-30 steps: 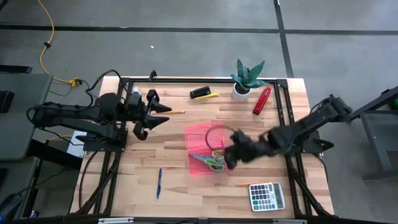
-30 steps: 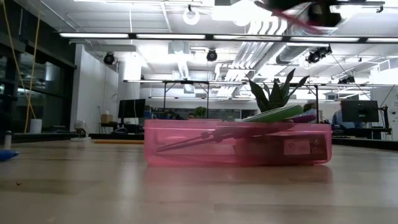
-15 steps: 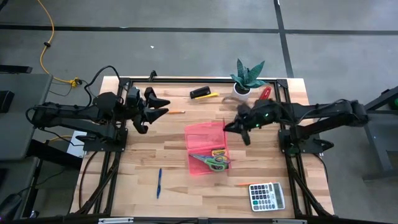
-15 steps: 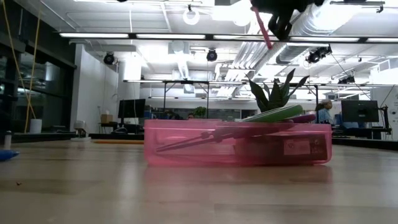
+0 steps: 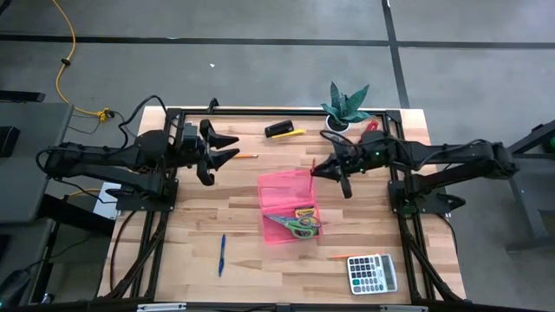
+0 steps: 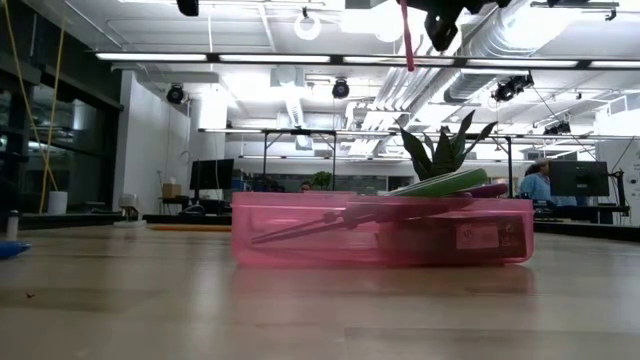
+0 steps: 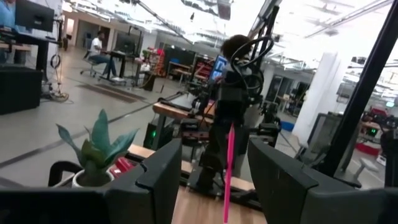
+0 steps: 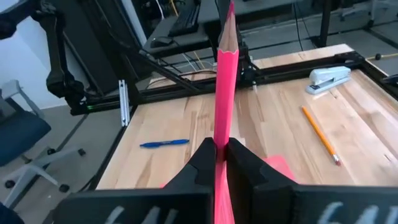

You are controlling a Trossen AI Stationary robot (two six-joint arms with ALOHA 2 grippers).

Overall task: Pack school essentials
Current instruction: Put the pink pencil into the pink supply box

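Observation:
My right gripper (image 5: 334,167) hovers over the far edge of the translucent pink tray (image 5: 279,186), shut on a pinkish-red pencil (image 5: 313,164). In the low view the pencil (image 6: 405,40) hangs high above the tray (image 6: 300,235). The green-handled scissors (image 5: 299,224) and the crayon box (image 5: 303,212) lie in the tray. A blue pen (image 5: 222,254) lies near the table's near-left side, and an orange pencil (image 5: 245,156) lies left of the tray. My left gripper (image 5: 221,149) waits open above the table's far-left part, facing the right arm (image 7: 233,81). My right gripper pinches the pinkish-red pencil between its two fingers (image 8: 245,163), on the shaft well back from the point (image 8: 217,134). The pencil stands crosswise to the fingers, and its sharpened tip (image 8: 229,9) points up. It is lifted clear and hangs about upright, tip up.
A potted plant (image 5: 345,108), a black stapler (image 5: 279,129) with a yellow pencil beside it and a red stapler (image 5: 368,130) sit along the far edge. A calculator (image 5: 371,273) and another orange pencil (image 5: 342,256) lie at the near right. Bare wood lies left of the tray.
My right gripper has risen from the tray's near part and swung toward the far edge with the pencil, which went from slanted to about upright. My left gripper has shifted a little toward the far edge.

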